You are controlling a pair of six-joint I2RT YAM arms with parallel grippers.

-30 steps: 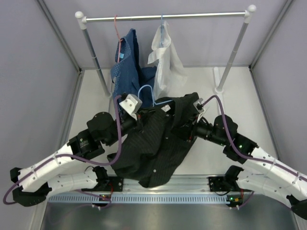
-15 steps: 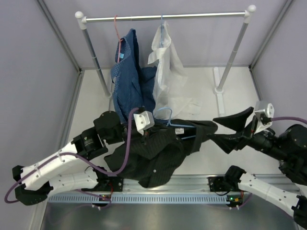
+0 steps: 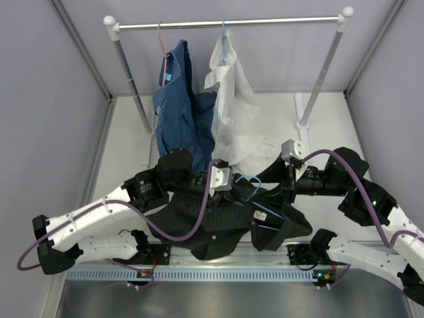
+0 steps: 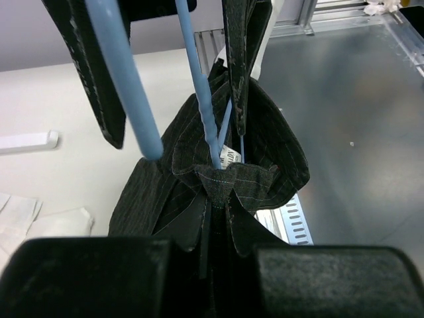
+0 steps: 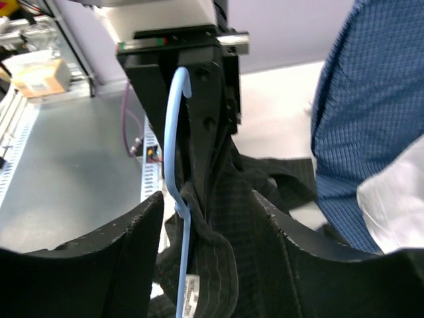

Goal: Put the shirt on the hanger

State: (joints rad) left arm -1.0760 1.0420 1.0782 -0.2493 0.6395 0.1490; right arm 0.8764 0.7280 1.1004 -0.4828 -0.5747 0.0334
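Right gripper [image 5: 207, 202] has swung back in, jaws wide, holding nothing, straddling the hanger [image 5: 173, 132]. My left gripper [image 4: 207, 258] stays clamped on its hook. The shirt [image 3: 212, 228] droops from the collar beneath them; I judge a shoulder needs seating yet.

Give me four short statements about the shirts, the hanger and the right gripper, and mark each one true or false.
1. The hanger wire goes down into the collar of the shirt. True.
2. A blue shirt and a white shirt hang from the rail. True.
3. The shirt hangs from the rail too. False: it is low, between the two arms, away from the rail.
4. The right gripper is shut. False: its fingers stand wide apart.
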